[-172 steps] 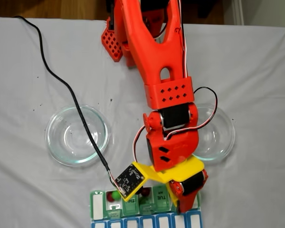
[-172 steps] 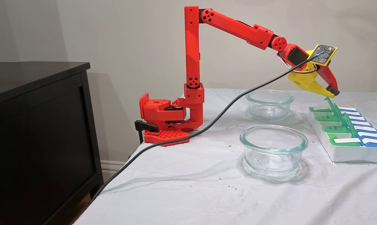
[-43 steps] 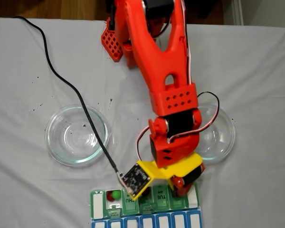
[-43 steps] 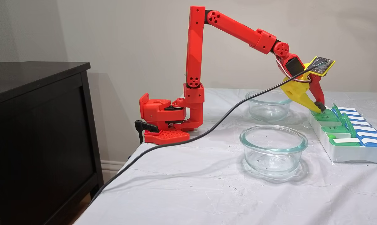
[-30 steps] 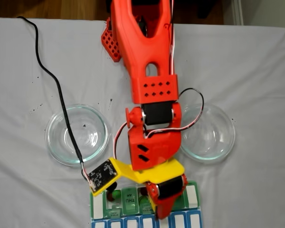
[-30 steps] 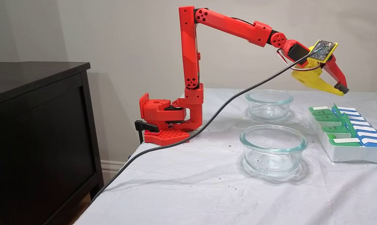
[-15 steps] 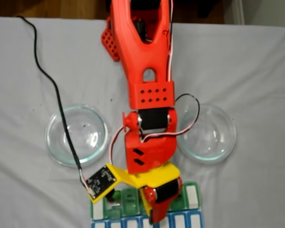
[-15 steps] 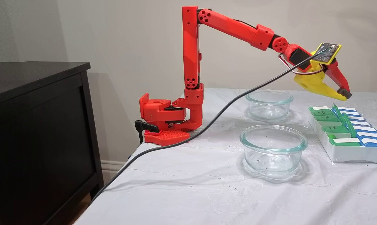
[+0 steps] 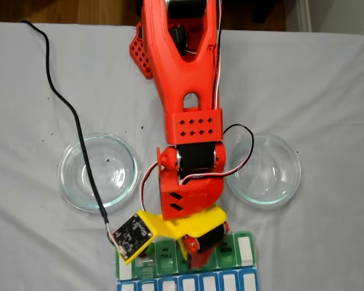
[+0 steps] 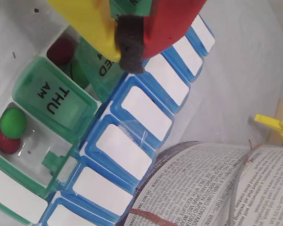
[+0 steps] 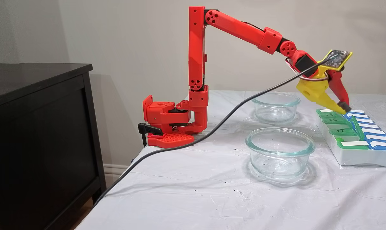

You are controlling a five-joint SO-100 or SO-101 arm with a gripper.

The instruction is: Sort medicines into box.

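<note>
The box (image 10: 141, 113) has a green-lidded row and a blue-lidded row; it lies at the table's near edge in a fixed view (image 9: 246, 248) and at the right in the other fixed view (image 11: 349, 156). One open compartment holds a green pill (image 10: 13, 123) and a red pill (image 10: 6, 142). Beyond the shut THU lid (image 10: 52, 96), a dark red pill (image 10: 61, 51) lies in another compartment. My gripper (image 10: 131, 52) is shut with nothing in it, its black-padded tip against the tilted WED lid (image 10: 104, 70). It shows low over the box's green row in both fixed views (image 9: 194, 260) (image 11: 342, 108).
Two round glass bowls stand before the box, one left (image 9: 98, 171) and one right (image 9: 264, 168) of the arm. A black cable (image 9: 73, 115) trails over the left bowl. Printed pages (image 10: 217, 188) lie beyond the blue row. A black cabinet (image 11: 36, 127) stands off the table's left.
The gripper has moved sideways along the box's green row, and its tip now meets the raised WED lid. It stays shut.
</note>
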